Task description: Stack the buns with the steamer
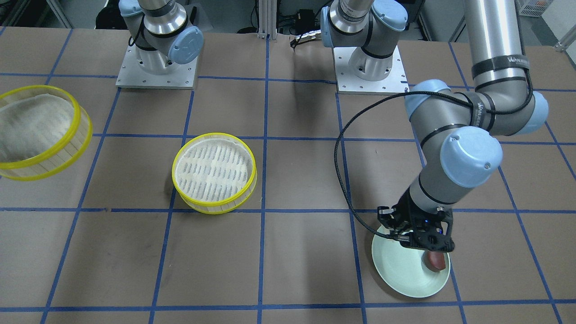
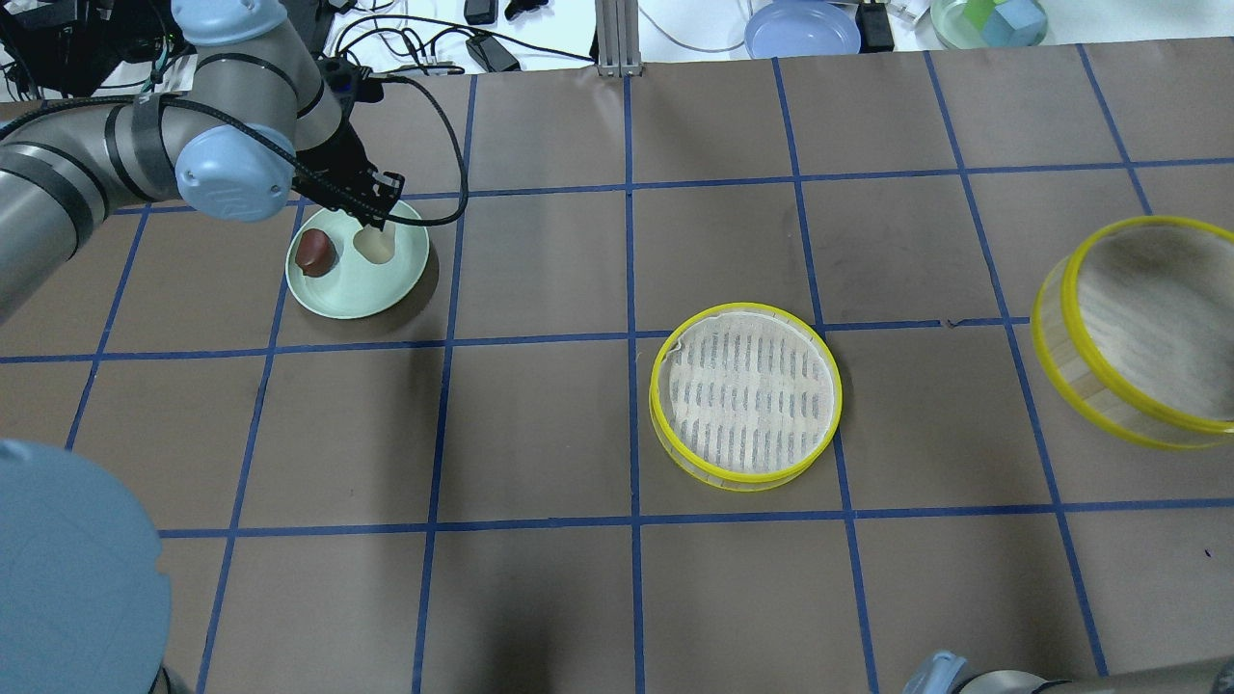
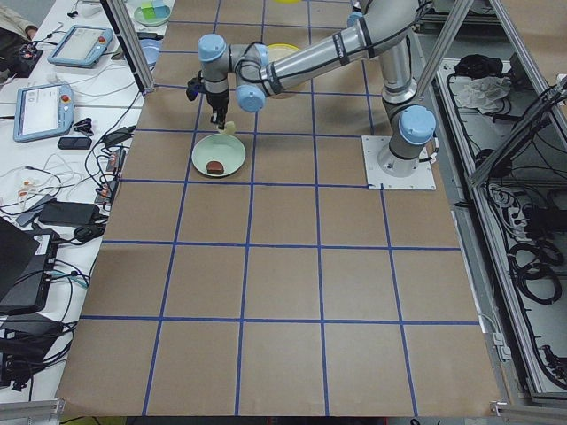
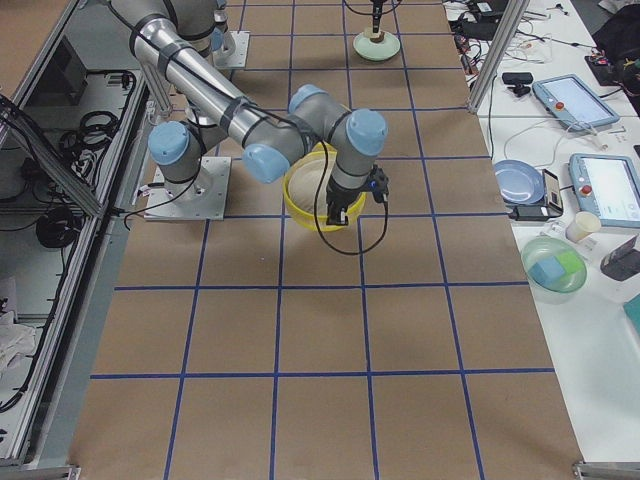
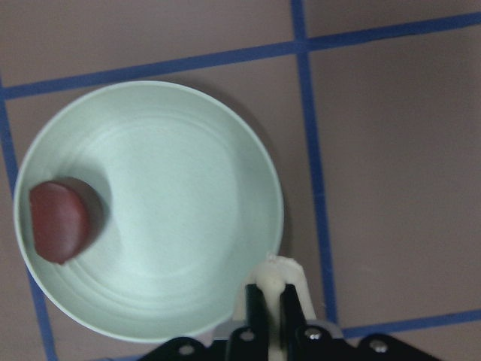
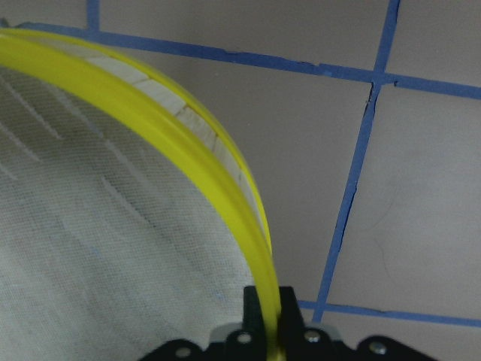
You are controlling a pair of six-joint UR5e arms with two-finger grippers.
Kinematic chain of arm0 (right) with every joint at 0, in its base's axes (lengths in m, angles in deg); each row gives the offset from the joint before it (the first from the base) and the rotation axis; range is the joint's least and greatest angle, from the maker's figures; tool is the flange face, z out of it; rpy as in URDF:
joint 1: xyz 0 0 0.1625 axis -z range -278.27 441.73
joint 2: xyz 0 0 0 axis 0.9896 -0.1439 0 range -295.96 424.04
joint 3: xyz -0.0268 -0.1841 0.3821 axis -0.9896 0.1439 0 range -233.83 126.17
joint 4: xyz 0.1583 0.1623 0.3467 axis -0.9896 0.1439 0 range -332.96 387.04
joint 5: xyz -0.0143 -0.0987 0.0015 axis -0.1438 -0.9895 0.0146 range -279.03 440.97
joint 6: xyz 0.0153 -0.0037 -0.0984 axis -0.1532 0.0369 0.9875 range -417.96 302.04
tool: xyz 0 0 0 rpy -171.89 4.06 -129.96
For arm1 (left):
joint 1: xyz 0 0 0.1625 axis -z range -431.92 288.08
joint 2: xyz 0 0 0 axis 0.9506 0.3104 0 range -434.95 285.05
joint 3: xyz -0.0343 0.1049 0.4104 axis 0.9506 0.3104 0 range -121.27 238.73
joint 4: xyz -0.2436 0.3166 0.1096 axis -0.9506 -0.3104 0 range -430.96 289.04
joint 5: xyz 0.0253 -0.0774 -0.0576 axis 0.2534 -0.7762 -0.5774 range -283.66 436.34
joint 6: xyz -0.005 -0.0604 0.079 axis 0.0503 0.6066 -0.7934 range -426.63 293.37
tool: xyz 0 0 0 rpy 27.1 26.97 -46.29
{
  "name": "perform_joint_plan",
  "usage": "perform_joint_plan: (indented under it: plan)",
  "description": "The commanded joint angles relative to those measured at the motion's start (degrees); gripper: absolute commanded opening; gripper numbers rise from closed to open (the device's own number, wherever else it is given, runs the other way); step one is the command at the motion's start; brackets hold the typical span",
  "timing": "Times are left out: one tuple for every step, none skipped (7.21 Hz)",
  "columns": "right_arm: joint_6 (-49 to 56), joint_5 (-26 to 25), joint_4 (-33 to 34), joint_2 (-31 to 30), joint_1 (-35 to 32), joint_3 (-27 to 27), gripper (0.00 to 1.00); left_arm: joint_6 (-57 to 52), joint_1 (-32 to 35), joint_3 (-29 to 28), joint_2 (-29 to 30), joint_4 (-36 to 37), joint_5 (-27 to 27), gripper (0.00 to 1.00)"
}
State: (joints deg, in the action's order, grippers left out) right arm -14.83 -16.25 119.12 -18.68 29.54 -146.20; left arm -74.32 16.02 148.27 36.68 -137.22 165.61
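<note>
My left gripper (image 5: pixel 272 292) is shut on the pale cream bun (image 5: pixel 276 272) and holds it just above the near rim of the pale green plate (image 5: pixel 188 188). In the overhead view the cream bun (image 2: pixel 374 243) hangs under the gripper (image 2: pixel 372 224). The reddish-brown bun (image 2: pixel 315 251) lies on the plate's left side (image 5: pixel 58 222). My right gripper (image 6: pixel 270 304) is shut on the yellow rim of one steamer tray (image 2: pixel 1147 328), which is held tilted above the table's right part. The other steamer tray (image 2: pixel 742 395) sits flat and empty at mid-table.
A blue plate (image 2: pixel 802 29) and a clear bowl with coloured blocks (image 2: pixel 988 19) sit beyond the far table edge. The two arm bases (image 1: pixel 156 67) (image 1: pixel 369 72) stand at the robot's side. A black cable (image 1: pixel 346 180) loops beside the left arm.
</note>
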Motion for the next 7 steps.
perform_joint_plan:
  plan:
    - [-12.93, 0.28, -13.56, -1.91, -7.28, 9.71, 0.0, 17.03, 10.53, -0.07, -5.27, -5.18, -6.52, 0.0]
    - [-18.73, 2.71, -14.47, -3.13, -10.71, 10.7, 0.0, 23.97, 15.89, 0.37, -5.37, -5.19, -8.91, 0.0]
    - [-24.09, 3.61, -14.83, -4.45, -13.96, 10.71, 0.0, 27.08, 18.47, 0.81, -5.37, -4.84, -13.72, 0.0]
    - [-25.71, 3.62, -14.83, -4.55, -16.08, 10.71, 0.0, 27.81, 19.8, 1.68, -4.15, -4.58, -18.73, 0.0]
    - [-25.73, 3.53, -14.83, -4.64, -16.28, 10.45, 0.0, 27.9, 21.99, 4.04, -3.36, -3.79, -22.0, 0.0]
    - [-25.73, 3.53, -15.0, -4.64, -16.28, 10.28, 0.0, 28.08, 24.01, 7.63, -2.83, -0.13, -22.47, 0.0]
    - [-25.73, 3.53, -15.27, -4.64, -16.28, 10.19, 0.0, 28.69, 24.2, 9.93, -1.69, 2.52, -22.9, 0.0]
